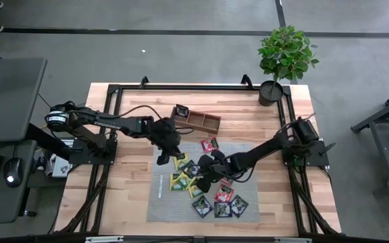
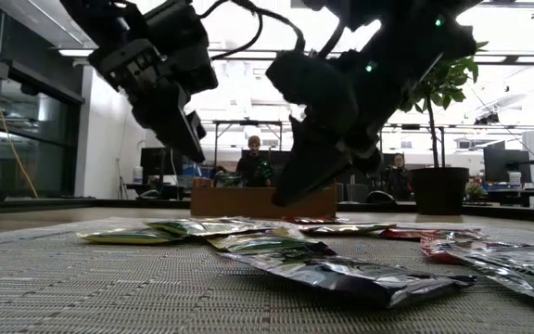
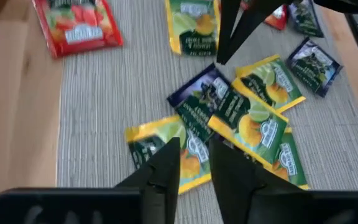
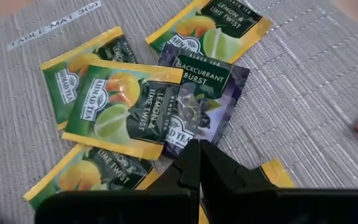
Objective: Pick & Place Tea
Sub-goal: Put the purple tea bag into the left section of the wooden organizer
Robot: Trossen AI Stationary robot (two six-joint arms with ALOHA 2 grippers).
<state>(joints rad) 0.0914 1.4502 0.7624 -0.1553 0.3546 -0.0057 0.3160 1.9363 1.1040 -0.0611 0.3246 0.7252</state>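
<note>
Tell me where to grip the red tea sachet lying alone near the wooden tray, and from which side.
Pinch one edge of the red sachet, coming straight down from above. It lies flat on the mat, apart from the other sachets, so all its edges are free.

wooden table (image 1: 113, 196) | on it: grey mat (image 1: 159, 209), wooden tray (image 1: 204, 121), potted plant (image 1: 275, 88)
</note>
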